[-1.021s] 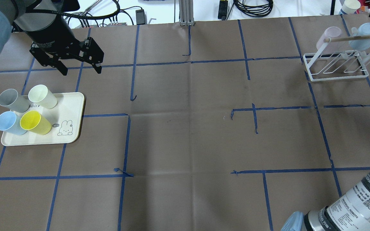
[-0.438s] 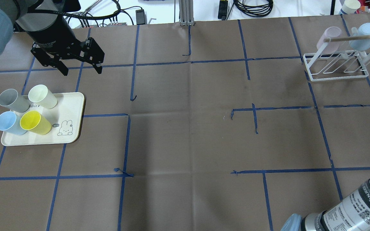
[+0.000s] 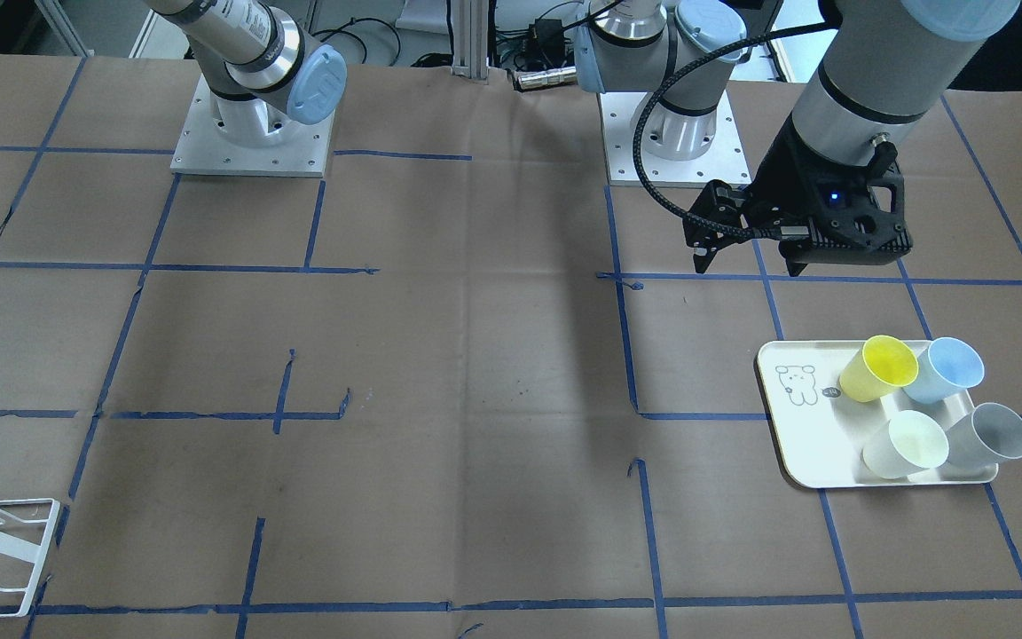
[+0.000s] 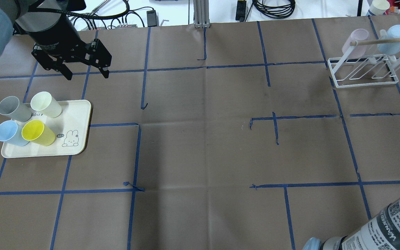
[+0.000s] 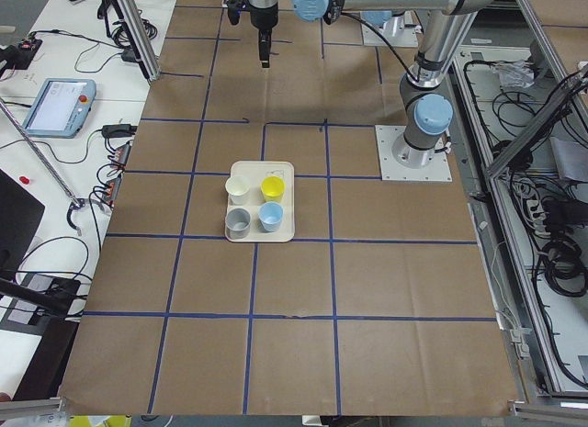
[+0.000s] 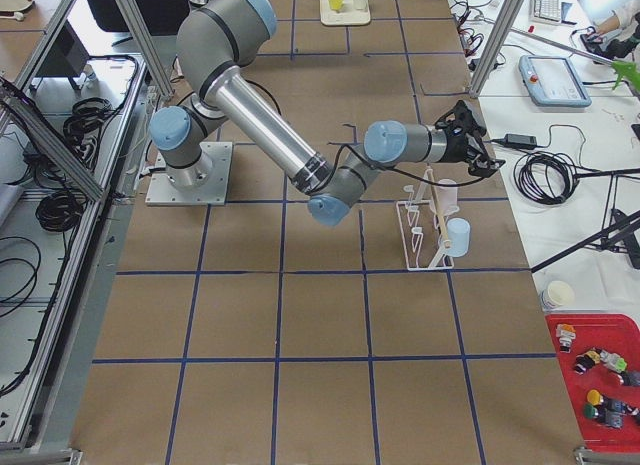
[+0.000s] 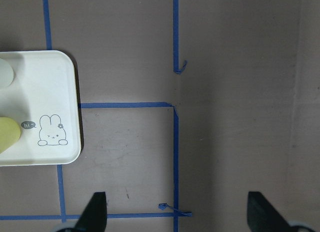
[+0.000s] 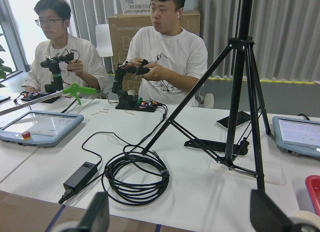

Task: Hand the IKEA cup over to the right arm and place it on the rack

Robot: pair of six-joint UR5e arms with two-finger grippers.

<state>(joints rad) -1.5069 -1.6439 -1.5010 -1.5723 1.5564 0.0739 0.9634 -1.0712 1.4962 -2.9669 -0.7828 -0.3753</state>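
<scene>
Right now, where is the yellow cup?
The yellow cup sits on the cream tray on the overhead view's left, between the blue cup and the bunny drawing.

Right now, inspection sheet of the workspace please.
surface: brown paper cover with a blue tape grid.
job's things: grey cup, cream cup, blue cup and yellow cup mouths up on the tray; rack holds a pink cup and a pale-blue cup.
clutter: nothing seen.
grippers: left pincer open, empty, over the table near the tray; right pincer open, empty, facing the bench.
cables: ribbed hose loops to the left pincer; coiled cable on the bench.
surroundings: two seated people, tripod.
</scene>
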